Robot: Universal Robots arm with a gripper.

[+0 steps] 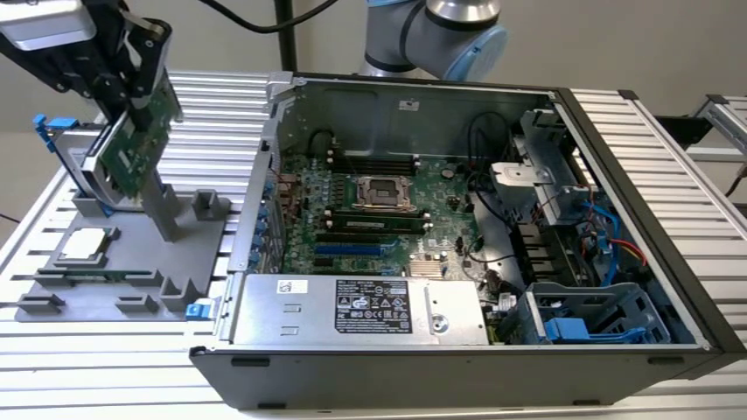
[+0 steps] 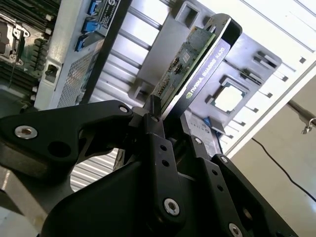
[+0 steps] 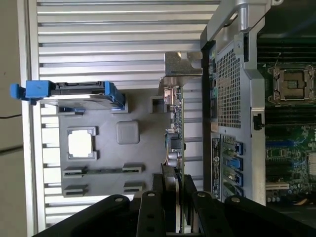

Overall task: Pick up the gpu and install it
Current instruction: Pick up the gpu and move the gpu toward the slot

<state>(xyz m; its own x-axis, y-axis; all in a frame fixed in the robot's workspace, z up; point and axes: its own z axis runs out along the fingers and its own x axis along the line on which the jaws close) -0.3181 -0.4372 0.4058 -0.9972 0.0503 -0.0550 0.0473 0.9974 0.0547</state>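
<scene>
The gpu (image 1: 132, 149) is a thin card with a green circuit board face and a silver end bracket, held tilted at the exterior view's left. It hangs over the grey holder tray (image 1: 129, 262), bracket end at the back, away from the exterior camera. My gripper (image 1: 126, 83) is shut on the card's upper edge. In the second wrist view the black fingers (image 2: 158, 143) clamp the gpu (image 2: 197, 64) from both sides, with the black shroud edge facing out. The first wrist view has the gpu (image 3: 176, 123) edge-on, rising from the gripper (image 3: 173, 185) between the tray and the computer case.
The open computer case (image 1: 653, 219) lies to the exterior view's right, with its motherboard (image 1: 373, 201) exposed and a silver power supply (image 1: 350, 306) at the front. On the tray sit a small square CPU chip (image 1: 87, 245) and a hard drive in a blue frame (image 3: 74, 91).
</scene>
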